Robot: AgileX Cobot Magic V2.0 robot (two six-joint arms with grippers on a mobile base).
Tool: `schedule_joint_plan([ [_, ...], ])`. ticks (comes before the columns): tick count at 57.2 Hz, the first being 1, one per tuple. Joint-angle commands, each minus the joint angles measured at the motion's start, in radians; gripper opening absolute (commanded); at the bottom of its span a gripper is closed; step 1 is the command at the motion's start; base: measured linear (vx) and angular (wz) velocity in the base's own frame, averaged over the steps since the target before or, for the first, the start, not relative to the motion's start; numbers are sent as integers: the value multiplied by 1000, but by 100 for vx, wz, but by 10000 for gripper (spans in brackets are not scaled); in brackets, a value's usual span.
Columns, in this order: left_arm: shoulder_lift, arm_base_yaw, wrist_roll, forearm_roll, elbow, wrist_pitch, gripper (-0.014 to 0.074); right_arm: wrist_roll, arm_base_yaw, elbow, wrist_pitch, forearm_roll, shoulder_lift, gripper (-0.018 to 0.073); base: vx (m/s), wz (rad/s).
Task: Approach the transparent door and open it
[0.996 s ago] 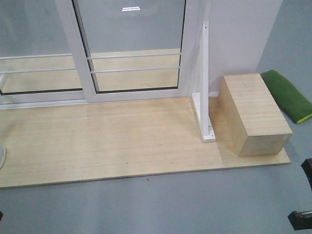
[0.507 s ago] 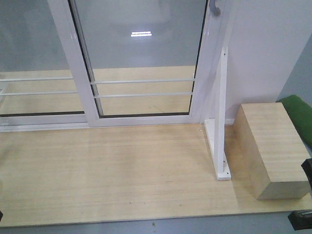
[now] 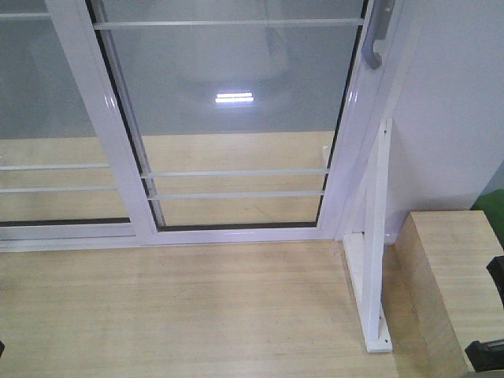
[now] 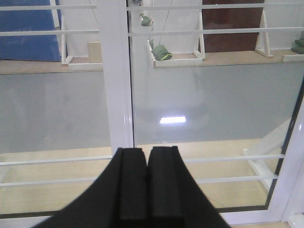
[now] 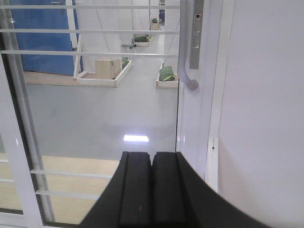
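The transparent door [image 3: 236, 118] fills most of the front view: white frame, clear glass, thin horizontal bars [image 3: 236, 173] low down and one more near the top. It sits shut, with its right edge hard against the white wall [image 3: 457, 118] and its left edge meeting the handle-less glass panel [image 3: 47, 102] at the middle stile [image 4: 116, 71]. We judge it slides leftward past that panel, since the wall blocks the other way.

Below lies the wooden platform [image 3: 197, 315] that carries the track. At the right edge a wooden box [image 3: 449, 276] stands just beside a white brace [image 3: 376, 260]. The brace is footed on the platform and rises against the jamb. It is likely there to keep the frame upright, and the right arm must stay clear of it.

The pull handle [image 5: 186, 47], curved and pale grey, hangs on the door's right edge with the lock plate [image 5: 195, 38] just beside it. The front view catches only the handle's lower tip, at the top of the picture.

The right gripper [image 5: 152, 190] is clenched, pads pressed together with nothing between them. It points at the door below the handle and apart from it. The left gripper [image 4: 147, 185] is likewise clamped on nothing, aimed at the middle stile. We read both as tucked for driving — approach phase, door not yet touched. Next: raise the right arm, part the pads, hook the handle, pull left.
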Motion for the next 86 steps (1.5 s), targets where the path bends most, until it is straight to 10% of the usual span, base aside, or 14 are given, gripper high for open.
schedule_joint_plan([
  [1,-15,-6,-6,-4,8,-89,-6,-1,-4,3,-81,-8,-16,-4,39,5],
  [86,15,5,-6,-4,8,-90,-6,-1,8,2,-74,-5,46,-4,14,1],
])
